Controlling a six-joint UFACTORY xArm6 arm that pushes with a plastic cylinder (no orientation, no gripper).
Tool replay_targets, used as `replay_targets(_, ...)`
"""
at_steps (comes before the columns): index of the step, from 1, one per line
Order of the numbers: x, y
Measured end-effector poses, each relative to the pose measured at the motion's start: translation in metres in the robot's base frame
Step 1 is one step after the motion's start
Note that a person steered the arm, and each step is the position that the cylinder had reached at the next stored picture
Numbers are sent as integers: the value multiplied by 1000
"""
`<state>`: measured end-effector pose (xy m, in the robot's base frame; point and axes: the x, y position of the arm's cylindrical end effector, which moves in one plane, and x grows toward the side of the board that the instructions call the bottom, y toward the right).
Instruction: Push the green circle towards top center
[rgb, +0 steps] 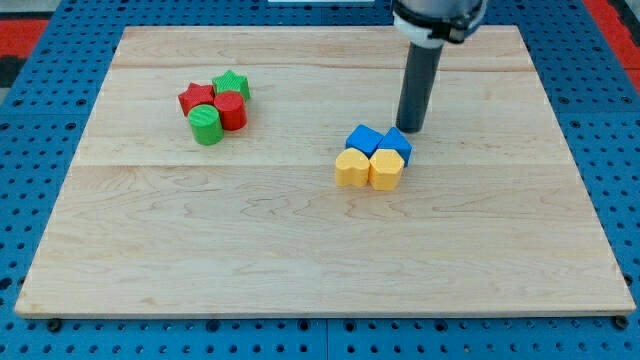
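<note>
The green circle (206, 125) sits on the wooden board (300, 240) at the upper left, at the lower left of a tight cluster. It touches a red circle (231, 110) on its right and a red star (196, 97) above it. A green star (233, 84) is at the cluster's top right. My tip (411, 130) is far to the right of the green circle, right behind the blue blocks at the board's middle right. The rod rises from it to the view's top.
Two blue blocks (364, 139) (396, 143) and two yellow blocks (351, 168) (386, 169) form a tight group just below my tip. Blue pegboard (40, 150) surrounds the board on all sides.
</note>
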<state>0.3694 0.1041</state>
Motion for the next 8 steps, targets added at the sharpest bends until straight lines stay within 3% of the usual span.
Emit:
replay_targets(1, -20, -32)
replay_targets(2, 4, -91)
replay_targets(4, 99, -163)
replay_targets(5, 105, -222)
replay_targets(7, 68, -285)
replay_targets(8, 50, -285)
